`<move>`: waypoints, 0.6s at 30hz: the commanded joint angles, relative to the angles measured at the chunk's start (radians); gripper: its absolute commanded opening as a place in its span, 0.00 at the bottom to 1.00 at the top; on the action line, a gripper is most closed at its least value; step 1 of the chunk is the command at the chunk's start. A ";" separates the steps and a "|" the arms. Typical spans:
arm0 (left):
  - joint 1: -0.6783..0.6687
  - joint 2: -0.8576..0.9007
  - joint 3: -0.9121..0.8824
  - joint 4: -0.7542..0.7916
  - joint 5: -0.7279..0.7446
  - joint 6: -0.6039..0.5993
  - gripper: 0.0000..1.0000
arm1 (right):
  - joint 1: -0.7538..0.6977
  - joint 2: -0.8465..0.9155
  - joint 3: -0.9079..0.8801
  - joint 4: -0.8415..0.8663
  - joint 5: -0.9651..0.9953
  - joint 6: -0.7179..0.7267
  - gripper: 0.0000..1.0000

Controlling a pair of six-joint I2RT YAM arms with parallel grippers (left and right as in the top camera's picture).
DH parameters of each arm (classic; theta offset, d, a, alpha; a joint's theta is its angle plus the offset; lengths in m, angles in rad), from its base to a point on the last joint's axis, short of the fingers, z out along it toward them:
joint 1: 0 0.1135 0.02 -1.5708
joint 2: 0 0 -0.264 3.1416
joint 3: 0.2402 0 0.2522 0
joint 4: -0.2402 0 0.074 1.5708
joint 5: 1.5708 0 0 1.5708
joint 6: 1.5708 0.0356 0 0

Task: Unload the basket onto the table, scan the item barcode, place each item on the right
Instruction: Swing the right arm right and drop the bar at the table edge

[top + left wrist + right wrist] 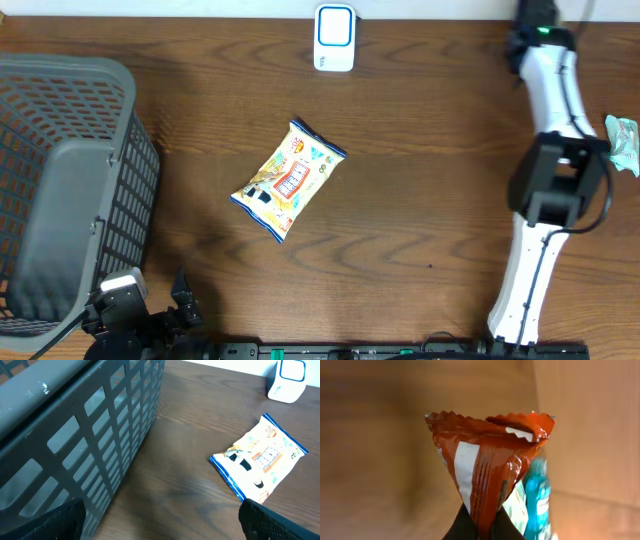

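The jaws of the right gripper (479,527) are closed tight on the lower tip of a red wrapper (485,465), which is held upright at the centre of the right wrist view. A white patch is seen on its left face, but no barcode can be made out there. Just behind it, at the lower right of that view, a teal packet (537,495) is partly shown against a blurred tan background.

The jaws of the left gripper (165,522) are spread wide and nothing is held. Their tips are seen at the two bottom corners of the left wrist view, low over the table (450,120) beside the basket (60,180).

The scan is judged not yet done. The scanner (334,38) is placed at the top centre of the overhead view, and no item is presented in front of it. The red wrapper is not seen in the overhead view at all, so it is judged to be held well away from the scanner. Carrying it over and turning its code toward the scanner is what is left.

Counted: one basket, one scanner, one yellow packet (288,180) lying flat mid-table, one red wrapper in the jaws, one teal packet, and one pale green packet (622,145) at the right edge of the overhead view. Whether these last two are the same thing cannot be told.
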 commanded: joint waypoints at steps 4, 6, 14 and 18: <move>0.003 -0.004 0.005 0.002 -0.003 -0.009 0.98 | -0.126 -0.003 -0.010 -0.037 -0.144 0.077 0.01; 0.003 -0.004 0.005 0.002 -0.003 -0.009 0.98 | -0.172 -0.003 -0.011 -0.037 -0.145 0.087 0.02; 0.003 -0.004 0.005 0.002 -0.003 -0.009 0.98 | -0.201 -0.086 -0.010 -0.025 -0.322 0.153 0.99; 0.003 -0.004 0.005 0.002 -0.003 -0.009 0.98 | -0.155 -0.216 -0.010 -0.061 -0.702 0.247 0.99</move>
